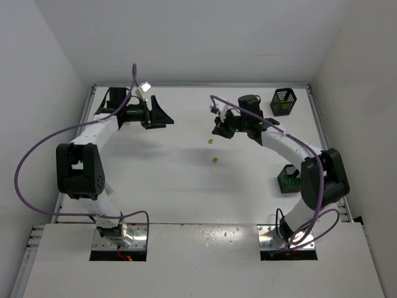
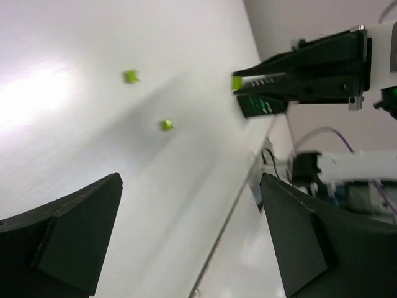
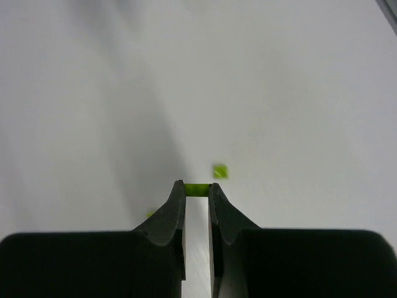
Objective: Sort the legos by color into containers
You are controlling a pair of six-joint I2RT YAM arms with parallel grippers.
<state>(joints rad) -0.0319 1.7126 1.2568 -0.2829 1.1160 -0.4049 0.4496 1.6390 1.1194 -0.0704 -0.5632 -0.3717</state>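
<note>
White table [image 1: 186,192]. Black far basket [image 1: 283,102] and near basket [image 1: 288,180] sit along the right side. Left gripper [image 2: 190,186] hangs empty, jaws spread wide. Right gripper [image 3: 196,194] pinches a yellow-green lego [image 3: 196,189] above the table, with two loose legos [image 1: 215,160] mid-table.

Place: a robotics lab cell, by the look of it.
Walls: plain white panels [image 1: 43,62] are boxing in a white table [image 1: 173,192].
Machines: left arm [image 1: 77,167] and right arm [image 1: 319,180] are sitting bolted at its near edge.
Wiring: purple cables [image 1: 18,171] are looping loose.
</note>
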